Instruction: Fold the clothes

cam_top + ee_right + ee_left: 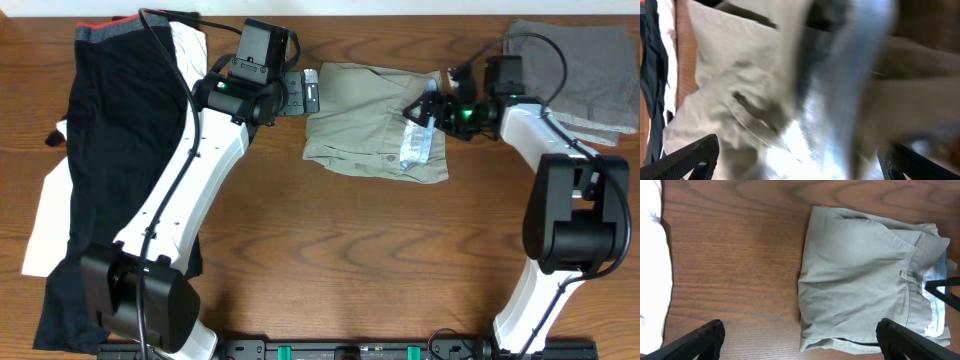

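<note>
The khaki shorts (370, 120) lie folded on the desk (330, 250) near the middle of its far edge, between my two grippers. My left gripper (308, 90) sits just off their left side, jaws wide, holding nothing. My right gripper (422, 108) hangs over their right end by the pale inner lining (415, 148), fingers spread wide. Its wrist view is smeared, so I cannot tell whether it touches cloth. A black garment (120, 130) covers the desk's left side, a grey garment (585, 70) its far right corner

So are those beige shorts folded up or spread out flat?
Folded. The shorts lie as a compact rectangle with layers stacked along the edge, and no separate legs spread out.
</note>
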`<state>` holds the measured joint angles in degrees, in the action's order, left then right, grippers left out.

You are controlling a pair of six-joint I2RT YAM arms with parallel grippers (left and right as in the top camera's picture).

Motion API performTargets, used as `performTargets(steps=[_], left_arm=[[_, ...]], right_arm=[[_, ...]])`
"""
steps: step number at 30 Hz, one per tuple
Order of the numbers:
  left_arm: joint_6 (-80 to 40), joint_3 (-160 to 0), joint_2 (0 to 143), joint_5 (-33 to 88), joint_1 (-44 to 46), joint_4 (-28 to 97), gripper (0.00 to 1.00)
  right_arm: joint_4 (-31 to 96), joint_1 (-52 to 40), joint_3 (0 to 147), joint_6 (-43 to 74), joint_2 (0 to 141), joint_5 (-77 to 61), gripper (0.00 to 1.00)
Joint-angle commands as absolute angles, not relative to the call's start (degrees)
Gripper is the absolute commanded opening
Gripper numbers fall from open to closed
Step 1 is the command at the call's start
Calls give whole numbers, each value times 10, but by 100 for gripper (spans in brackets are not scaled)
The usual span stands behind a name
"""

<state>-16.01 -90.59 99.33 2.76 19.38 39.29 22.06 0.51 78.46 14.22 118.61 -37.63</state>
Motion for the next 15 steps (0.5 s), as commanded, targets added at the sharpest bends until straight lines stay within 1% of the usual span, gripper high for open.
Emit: performTargets(steps=[1, 5, 9, 15], left_arm=[[-150, -901, 1000, 21, 192, 392, 98], [-150, -901, 1000, 21, 192, 392, 98], [-150, -901, 1000, 21, 192, 392, 98], [-150, -901, 1000, 21, 192, 392, 98]], right_arm=[[205, -15, 781, 169, 1196, -370, 99], [203, -30, 781, 184, 1212, -335, 99], [225, -38, 781, 183, 1224, -257, 99], [269, -37, 783, 133, 1224, -148, 99]])
